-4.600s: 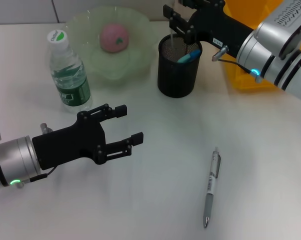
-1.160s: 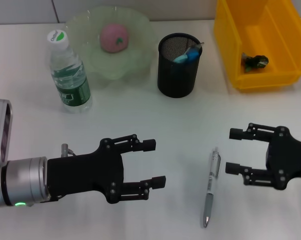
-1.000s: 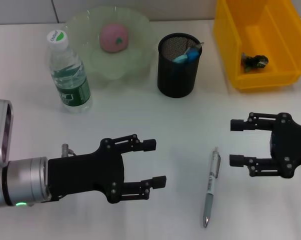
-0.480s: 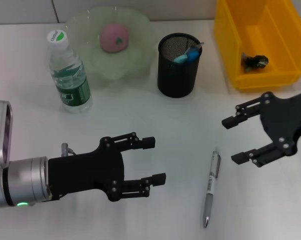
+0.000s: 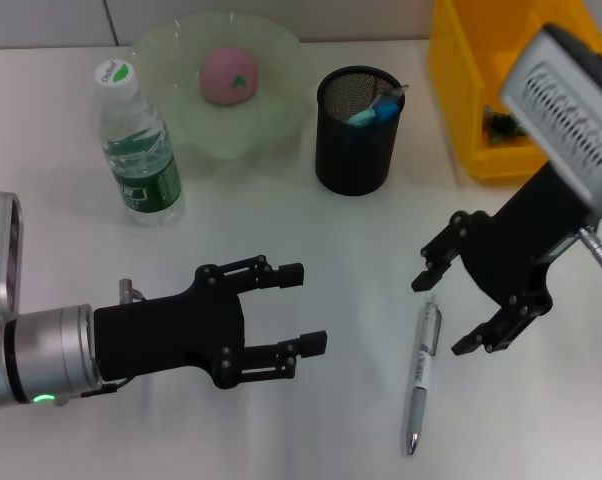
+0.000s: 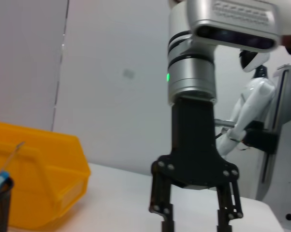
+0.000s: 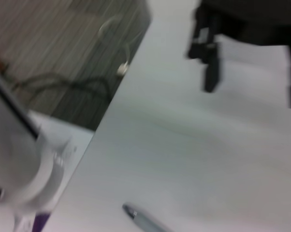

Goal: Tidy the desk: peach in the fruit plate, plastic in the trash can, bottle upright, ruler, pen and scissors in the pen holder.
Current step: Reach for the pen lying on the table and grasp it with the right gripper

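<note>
A silver pen point(image 5: 423, 368) lies on the white desk, its tip also showing in the right wrist view point(image 7: 135, 214). My right gripper point(image 5: 441, 314) hangs open just above the pen's upper end, one finger on each side, not touching it. My left gripper point(image 5: 303, 306) is open and holds nothing, left of the pen. The pink peach point(image 5: 228, 75) lies in the green fruit plate point(image 5: 281, 60). The bottle point(image 5: 136, 150) stands upright. The black mesh pen holder point(image 5: 356, 135) holds a blue-handled item point(image 5: 377, 108).
The yellow bin point(image 5: 461, 90) stands at the back right, partly behind my right arm, with a dark scrap point(image 5: 499, 123) inside. From the left wrist view, the bin point(image 6: 34, 179) and my right gripper point(image 6: 196, 217) are seen across the desk.
My right gripper has swung left and turned downward, and it is now over the pen's upper end, still open. The left gripper has moved a short way.
</note>
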Robot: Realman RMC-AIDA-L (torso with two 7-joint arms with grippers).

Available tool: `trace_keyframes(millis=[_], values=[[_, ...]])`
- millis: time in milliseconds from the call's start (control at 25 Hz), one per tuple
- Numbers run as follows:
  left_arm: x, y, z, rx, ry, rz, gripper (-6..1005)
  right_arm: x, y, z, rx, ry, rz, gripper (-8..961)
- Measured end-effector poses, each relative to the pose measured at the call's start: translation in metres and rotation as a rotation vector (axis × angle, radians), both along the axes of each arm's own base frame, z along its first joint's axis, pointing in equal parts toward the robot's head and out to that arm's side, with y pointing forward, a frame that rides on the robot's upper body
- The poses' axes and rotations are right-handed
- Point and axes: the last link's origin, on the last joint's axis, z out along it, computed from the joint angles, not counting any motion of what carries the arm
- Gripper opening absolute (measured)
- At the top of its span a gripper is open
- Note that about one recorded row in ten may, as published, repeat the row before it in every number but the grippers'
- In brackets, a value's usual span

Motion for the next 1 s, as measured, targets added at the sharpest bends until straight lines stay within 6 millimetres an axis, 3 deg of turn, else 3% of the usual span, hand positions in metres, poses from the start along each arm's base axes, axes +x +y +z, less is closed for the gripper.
trace_keyframes(millis=[600,1000], values=[[-0.007,0.004,0.003,0.035,-0.005,0.071,770,-0.021,-0.014,-0.039,-0.138,-0.147,0.330,719],[-0.010,0.002,0.005,0.045,-0.007,0.090,770,-0.026,-0.027,-0.056,-0.220,-0.213,0.461,717]])
